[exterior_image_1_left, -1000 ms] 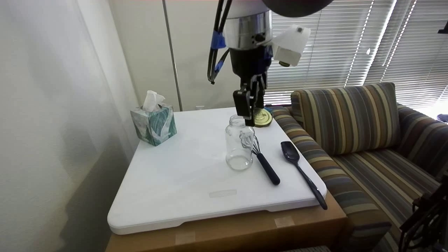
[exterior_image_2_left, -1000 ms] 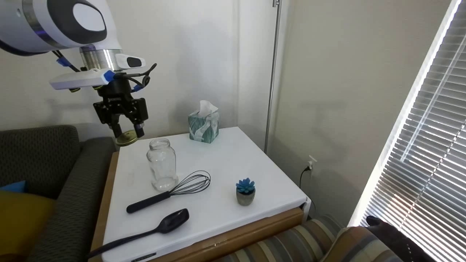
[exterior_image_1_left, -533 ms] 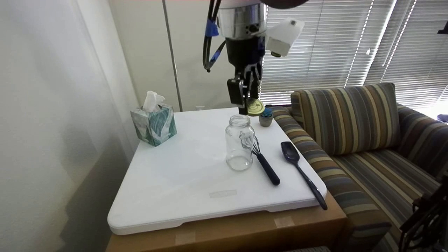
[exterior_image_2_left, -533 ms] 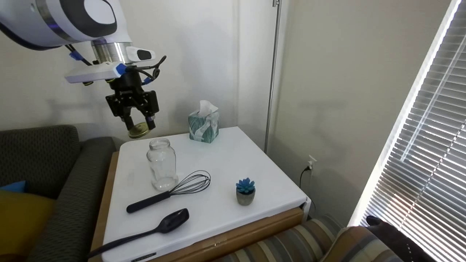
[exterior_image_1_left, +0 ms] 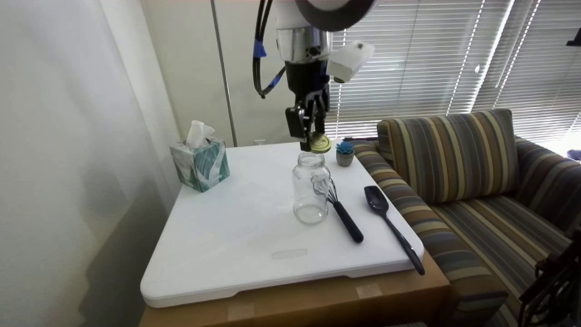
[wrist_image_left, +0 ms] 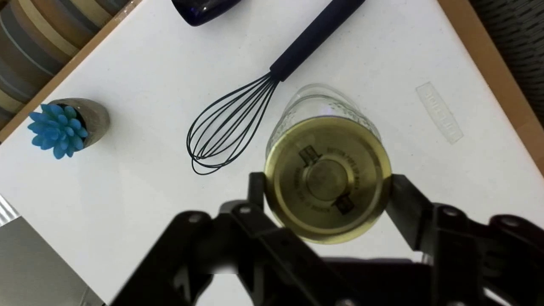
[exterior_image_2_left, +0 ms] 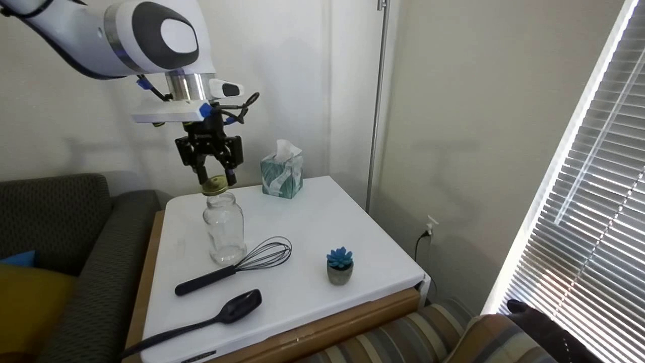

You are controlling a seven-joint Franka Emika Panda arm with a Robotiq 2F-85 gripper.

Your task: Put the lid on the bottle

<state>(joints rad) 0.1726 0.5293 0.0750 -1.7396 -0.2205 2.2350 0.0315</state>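
Note:
The bottle, a clear glass jar (exterior_image_1_left: pixel 311 193), stands upright and open on the white table; it also shows in an exterior view (exterior_image_2_left: pixel 224 229). My gripper (exterior_image_2_left: pixel 216 176) is shut on the yellow-green lid (exterior_image_2_left: pixel 214 186), one finger at each side of its rim. The lid (exterior_image_1_left: pixel 320 143) looks tilted and hangs just above the jar's mouth, a little to its left in an exterior view. In the wrist view the lid (wrist_image_left: pixel 327 180) sits between the fingertips (wrist_image_left: pixel 326 185) and hides the mouth of the jar (wrist_image_left: pixel 325 104). Contact between lid and jar cannot be told.
A whisk (exterior_image_2_left: pixel 237 268) lies beside the jar's base. A black spoon (exterior_image_2_left: pixel 216 317) lies near the table edge. A small pot with a blue succulent (exterior_image_2_left: pixel 339 267) and a teal tissue box (exterior_image_2_left: pixel 282 174) stand on the white table (exterior_image_1_left: pixel 218 254). A striped sofa (exterior_image_1_left: pixel 458 181) adjoins it.
My gripper has carried the lid towards the jar, rightward in an exterior view, rising and then dropping slightly. The lid is now just over the jar's mouth. The jar has not moved.

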